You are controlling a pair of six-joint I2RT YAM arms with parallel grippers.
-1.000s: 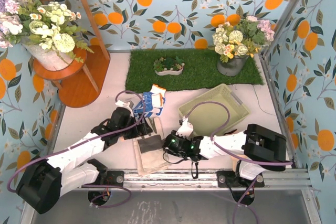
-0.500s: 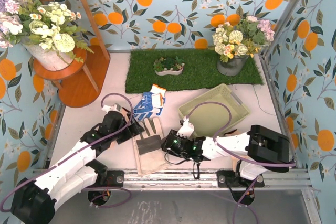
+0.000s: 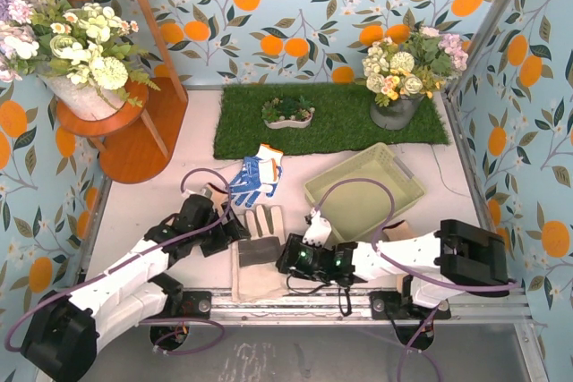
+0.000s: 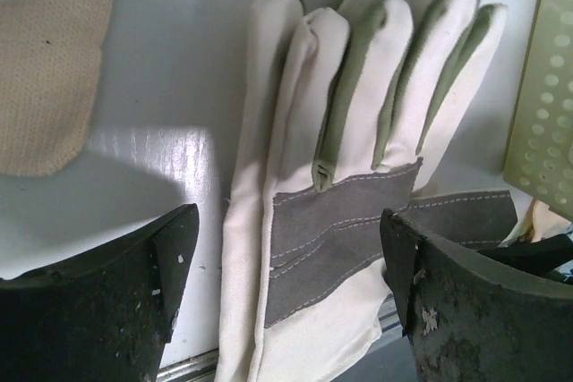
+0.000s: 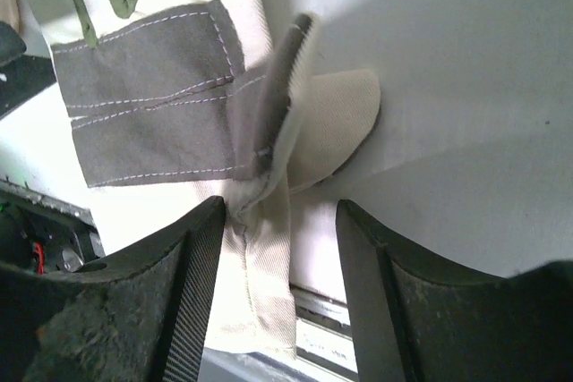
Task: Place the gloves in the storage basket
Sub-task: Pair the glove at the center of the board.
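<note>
Gloves (image 3: 260, 243): all on the counter (image 3: 192, 131) near the storage basket (image 3: 340, 167), none seen lying fully inside it.

Grey-and-cream work glove (image 3: 258, 252) (image 4: 331, 221) (image 5: 143, 114): flat, just left of the basket's near-left corner, fingers pointing away from the arms, grey palm patch up, cuff at the counter's near edge. Cuff fabric bunched into an upright fold on the side toward the basket.

Right tool (image 3: 288, 258) (image 5: 279, 221): low at that cuff, between glove and basket, jaws parted to a middling gap. Fold of fabric standing between them, close against one jaw, clear space beside the other, not pinched.

Left tool (image 3: 240, 228) (image 4: 286, 257): on the glove's far side from the basket, jaws spread wide over the glove's palm, gripping nothing.

Blue-and-white glove (image 3: 255, 178): left of the basket's far-left side, apart from it, beyond the work glove.

Peach-tan glove (image 4: 49, 51): farther left of the basket than the work glove, separate from it.

Second peach-tan glove (image 3: 398, 230): at the basket's near-right corner, partly hidden by the right arm; on the rim or beside it, impossible to say.

Beyond the basket: grass mat (image 3: 331, 118) bearing a white dish of plants (image 3: 288, 115) and a flower pot (image 3: 394, 112).
</note>
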